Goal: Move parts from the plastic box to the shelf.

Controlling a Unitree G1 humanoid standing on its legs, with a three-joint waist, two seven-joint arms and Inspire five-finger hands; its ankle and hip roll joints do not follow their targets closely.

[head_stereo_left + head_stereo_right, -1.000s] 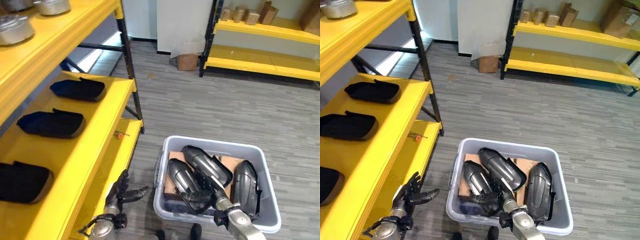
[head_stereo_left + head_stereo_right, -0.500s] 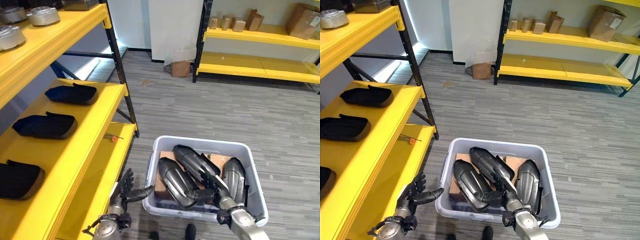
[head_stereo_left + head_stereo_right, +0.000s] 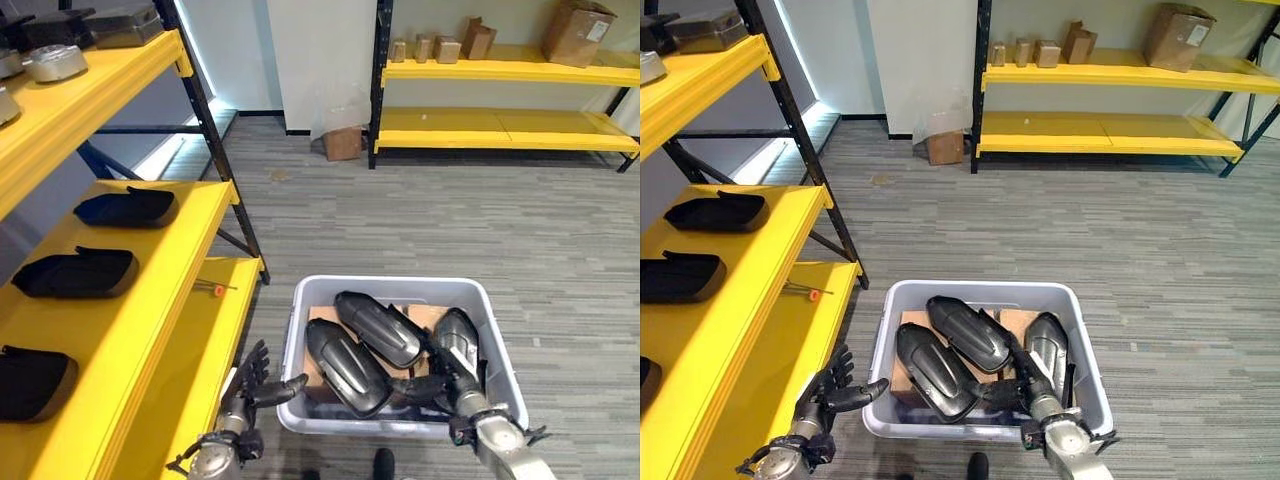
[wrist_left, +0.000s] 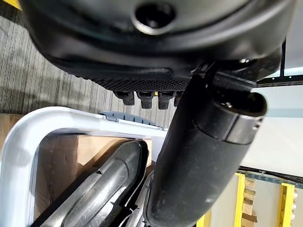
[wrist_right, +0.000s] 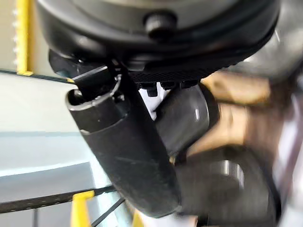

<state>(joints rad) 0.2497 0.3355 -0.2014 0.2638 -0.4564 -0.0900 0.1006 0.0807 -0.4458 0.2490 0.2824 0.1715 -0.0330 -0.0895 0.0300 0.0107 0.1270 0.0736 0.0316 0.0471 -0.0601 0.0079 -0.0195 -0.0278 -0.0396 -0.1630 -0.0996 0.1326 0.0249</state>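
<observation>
The dark parts (image 3: 940, 370) lay piled in the grey box (image 3: 1087, 372) on the floor, and the right hand (image 3: 1025, 392) reached in among them with its fingers spread and holding nothing, so a weak grab could let a part slip back or snag on the others. The left hand (image 3: 830, 393) hung open just left of the box. The yellow shelf (image 3: 755, 320) stood on the left with black trays (image 3: 718, 212) on it, which could get in the way.
</observation>
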